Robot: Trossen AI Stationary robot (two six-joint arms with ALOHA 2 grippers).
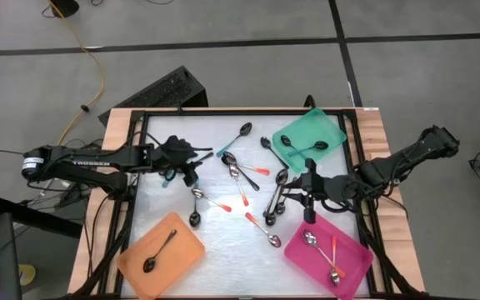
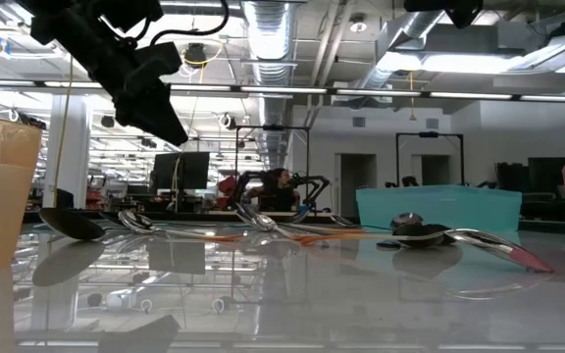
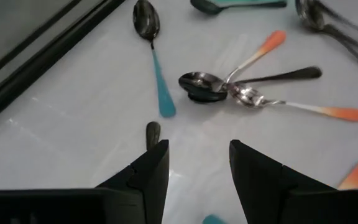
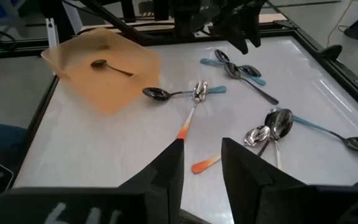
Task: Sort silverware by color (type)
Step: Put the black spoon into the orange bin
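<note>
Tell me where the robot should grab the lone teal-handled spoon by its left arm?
Probably mid-handle on the teal-handled spoon, from straight above, fingers straddling it: it lies flat, apart from the others, and its handle is thinner than its rounded bowl.

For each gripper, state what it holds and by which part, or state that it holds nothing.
Neither holds anything. The left gripper is open above the table's white surface, and the right gripper is open, with spoons lying loose ahead.
</note>
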